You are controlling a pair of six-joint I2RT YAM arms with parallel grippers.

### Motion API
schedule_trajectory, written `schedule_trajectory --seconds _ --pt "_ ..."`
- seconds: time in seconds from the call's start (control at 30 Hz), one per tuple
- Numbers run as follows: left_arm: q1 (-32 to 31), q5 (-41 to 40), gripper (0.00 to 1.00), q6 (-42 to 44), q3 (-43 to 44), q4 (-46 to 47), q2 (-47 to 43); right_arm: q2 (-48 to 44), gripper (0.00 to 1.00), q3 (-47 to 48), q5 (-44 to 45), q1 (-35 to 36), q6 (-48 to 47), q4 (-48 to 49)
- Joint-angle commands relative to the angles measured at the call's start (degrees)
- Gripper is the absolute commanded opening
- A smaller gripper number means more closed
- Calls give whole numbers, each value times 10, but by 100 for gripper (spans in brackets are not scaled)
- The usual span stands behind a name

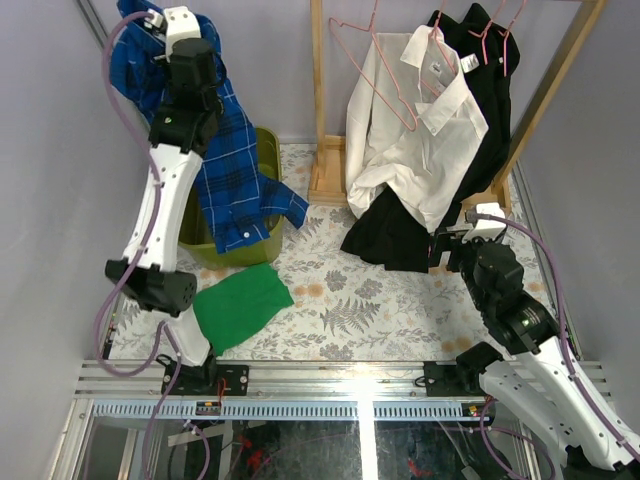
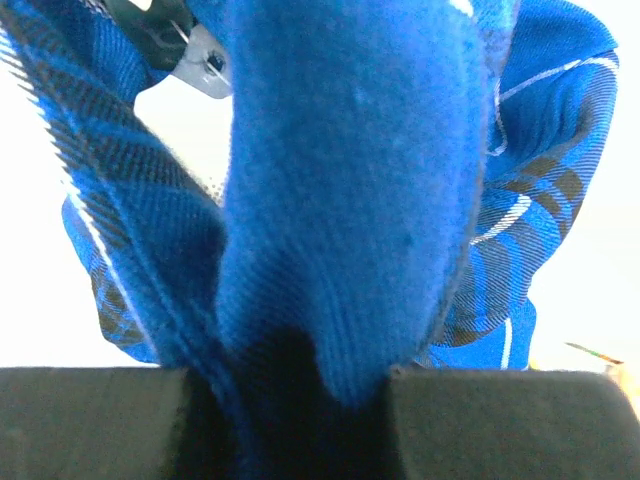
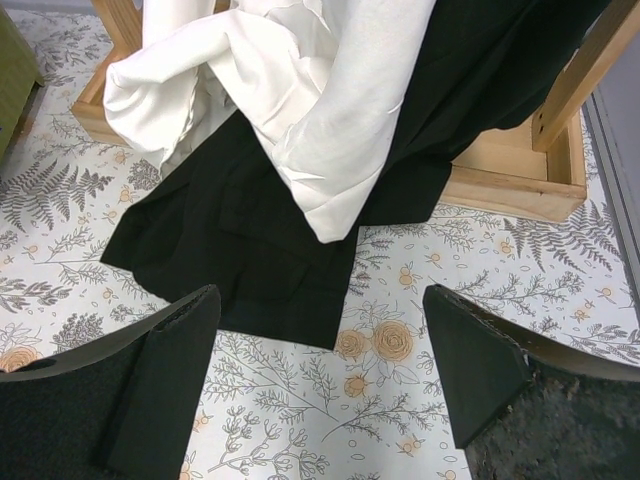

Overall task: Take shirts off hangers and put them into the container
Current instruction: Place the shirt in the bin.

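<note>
My left gripper is raised high at the back left, shut on the collar end of the blue checked shirt. That shirt hangs down over the olive-green container. Blue fabric fills the left wrist view and is pinched between the pads. The white shirt hangs on a pink hanger over black shirts on the rack. My right gripper stands open well above the table, in front of the black hem, with nothing between its fingers.
A flat green cloth lies on the floral table cover near the left arm's base. The wooden rack stands at the back, its base just beyond the hanging shirts. An empty pink hanger hangs at the rack's left.
</note>
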Motion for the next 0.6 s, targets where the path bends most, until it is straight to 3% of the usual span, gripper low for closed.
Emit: schedule_trajectory --seconds 0.0,0.1,0.43,0.57 --pt "30 -14 0 -19 37 12 65 12 90 8 -7 2 -2 8" --pt "34 40 0 -23 -8 15 70 14 90 5 -8 2 -6 16" --pt "34 146 0 -146 -302 -41 71 22 90 8 -17 3 -1 8" --pt "33 174 0 -170 -362 -35 56 21 90 6 -19 2 -1 7"
